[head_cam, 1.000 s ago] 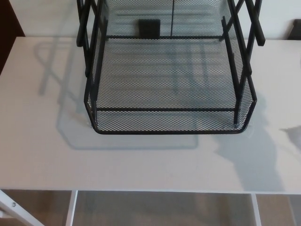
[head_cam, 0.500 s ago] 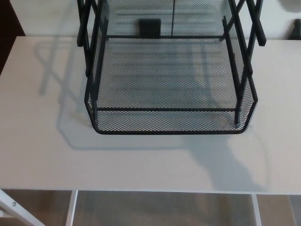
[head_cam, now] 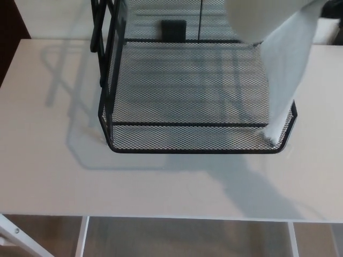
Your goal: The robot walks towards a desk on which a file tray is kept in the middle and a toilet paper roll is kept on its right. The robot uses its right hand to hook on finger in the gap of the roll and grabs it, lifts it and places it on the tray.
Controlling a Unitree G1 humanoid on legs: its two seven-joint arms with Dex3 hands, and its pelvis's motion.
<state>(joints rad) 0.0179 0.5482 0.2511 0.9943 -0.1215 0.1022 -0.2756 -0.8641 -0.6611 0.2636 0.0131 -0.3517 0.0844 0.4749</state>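
The white toilet paper roll (head_cam: 262,19) hangs in the air at the top of the head view, close to the camera and cut off by the picture's top edge. It is above the back right part of the black mesh file tray (head_cam: 193,150). A loose strip of paper (head_cam: 284,80) trails down from the roll and its end touches the tray's front right corner. What holds the roll is mostly hidden. A bit of the black right hand shows in the top right corner.
The tray stands in the middle of a white desk (head_cam: 53,176), with upper tiers on black posts (head_cam: 99,32) rising out of the picture. A small black object (head_cam: 173,29) lies behind the tray. The desk's front edge (head_cam: 161,217) runs along the bottom, with floor below.
The roll and its trailing strip have come into view from the upper right, over the tray. The shadow on the desk has moved left. The camera has shifted slightly.
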